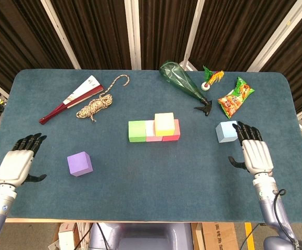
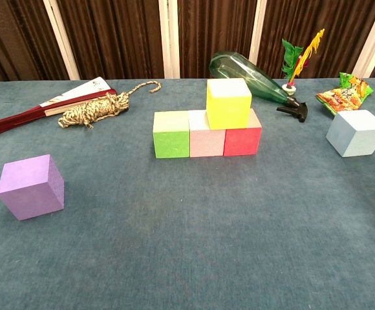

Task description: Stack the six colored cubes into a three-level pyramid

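Nearest the robot, the left robot hand [image 1: 16, 165] hovered over the front-left edge of the surface [image 1: 156, 182], fingers spread, holding nothing. The right robot hand [image 1: 255, 153] was likewise spread and unladen at front right, its fingertips just short of the light blue cube [image 1: 226, 132].

The purple cube [image 1: 79, 163] sat alone, near the left robot hand. Mid-surface stood the partial pyramid: green cube [image 1: 137, 130], pink cube [image 1: 151, 132] and red cube [image 1: 173, 132] touching in a row, with the yellow cube [image 1: 164, 123] on top, straddling pink and red.

Judgement: the cubes look like light, matte foam, so probably grippy and slightly yielding. Best taken on two opposite side faces.

Farthest back lay a fan [image 1: 70, 98], rope [image 1: 96, 104], green bottle [image 1: 182, 83], feather toy [image 1: 211, 79] and snack bag [image 1: 235, 96].

The chest view showed the yellow cube's overhang and the side faces clearly, but neither robot hand; only the head view showed those.
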You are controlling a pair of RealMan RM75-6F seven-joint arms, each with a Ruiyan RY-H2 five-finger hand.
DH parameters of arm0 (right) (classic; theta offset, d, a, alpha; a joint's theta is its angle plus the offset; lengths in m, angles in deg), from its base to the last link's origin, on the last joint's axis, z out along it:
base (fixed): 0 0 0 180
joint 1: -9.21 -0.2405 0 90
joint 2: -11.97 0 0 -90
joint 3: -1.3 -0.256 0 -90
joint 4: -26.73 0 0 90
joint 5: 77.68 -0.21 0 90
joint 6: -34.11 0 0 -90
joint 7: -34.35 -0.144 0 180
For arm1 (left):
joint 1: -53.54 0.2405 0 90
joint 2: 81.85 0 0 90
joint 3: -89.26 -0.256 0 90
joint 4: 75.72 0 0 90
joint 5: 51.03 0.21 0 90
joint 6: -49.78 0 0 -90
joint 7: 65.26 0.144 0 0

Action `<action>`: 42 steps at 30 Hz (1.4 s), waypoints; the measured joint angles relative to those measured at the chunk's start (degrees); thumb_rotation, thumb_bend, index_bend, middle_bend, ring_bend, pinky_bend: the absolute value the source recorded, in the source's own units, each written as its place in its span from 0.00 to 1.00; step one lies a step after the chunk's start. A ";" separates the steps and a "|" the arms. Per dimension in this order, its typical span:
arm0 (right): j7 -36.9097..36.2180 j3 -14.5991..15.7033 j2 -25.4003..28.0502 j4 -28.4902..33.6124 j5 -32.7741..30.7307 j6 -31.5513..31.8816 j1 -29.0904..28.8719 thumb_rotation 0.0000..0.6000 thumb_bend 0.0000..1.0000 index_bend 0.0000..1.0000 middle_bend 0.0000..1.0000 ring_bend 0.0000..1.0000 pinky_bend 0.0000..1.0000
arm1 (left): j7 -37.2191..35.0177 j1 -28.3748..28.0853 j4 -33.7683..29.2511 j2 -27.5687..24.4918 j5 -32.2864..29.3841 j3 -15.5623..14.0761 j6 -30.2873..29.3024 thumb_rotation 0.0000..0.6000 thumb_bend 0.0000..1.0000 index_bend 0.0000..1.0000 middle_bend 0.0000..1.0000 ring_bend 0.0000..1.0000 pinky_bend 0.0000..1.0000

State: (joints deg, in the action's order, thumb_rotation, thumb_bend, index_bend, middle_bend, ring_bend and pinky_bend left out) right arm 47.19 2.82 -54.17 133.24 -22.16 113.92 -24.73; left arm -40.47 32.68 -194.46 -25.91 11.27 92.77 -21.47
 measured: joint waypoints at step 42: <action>-3.37 -8.41 0.82 -0.94 1.96 -9.73 5.82 1.00 0.29 0.00 0.00 0.00 0.05 | 7.70 -6.92 17.54 24.80 -14.07 4.28 1.07 1.00 0.12 0.00 0.11 0.01 0.08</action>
State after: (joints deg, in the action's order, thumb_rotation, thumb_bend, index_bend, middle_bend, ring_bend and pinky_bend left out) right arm 43.82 -5.60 -53.35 132.29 -20.20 104.19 -18.91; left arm -32.77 25.76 -176.92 -1.11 -2.81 97.05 -20.40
